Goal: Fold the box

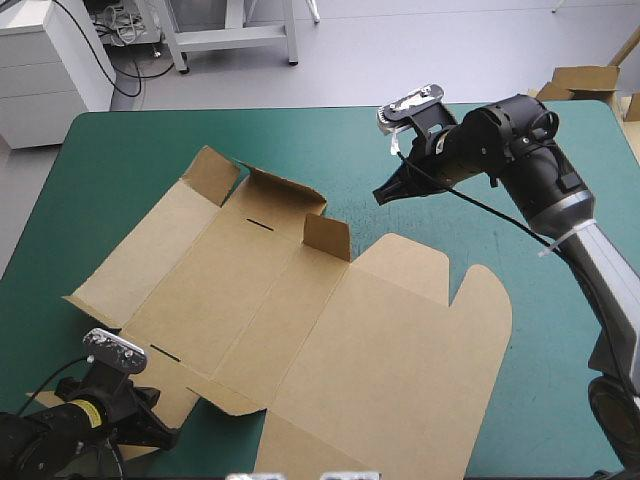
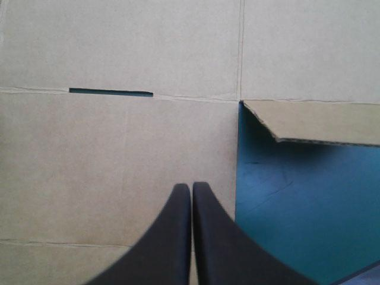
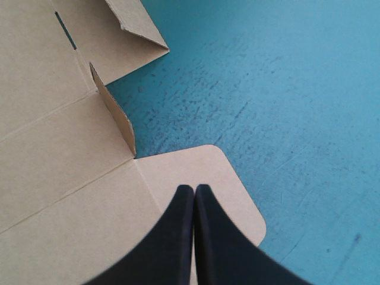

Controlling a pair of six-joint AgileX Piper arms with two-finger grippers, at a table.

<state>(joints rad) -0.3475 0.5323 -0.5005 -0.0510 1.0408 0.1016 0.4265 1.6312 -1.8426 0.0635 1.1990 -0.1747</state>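
Box (image 1: 300, 310) flat, long axis far-left to near-right, left fingers (image 2: 169, 237) closed, right fingers (image 3: 172, 237) closed.

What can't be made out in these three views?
High view: the box runs off the picture's near edge, and its near-left corner lies under the left arm.
High view: left gripper fingers hidden by its own wrist.
Wrist views: left gripper and right gripper are shut above board; contact cannot be told.
High view: more board at the far right, cut by the picture's edge.
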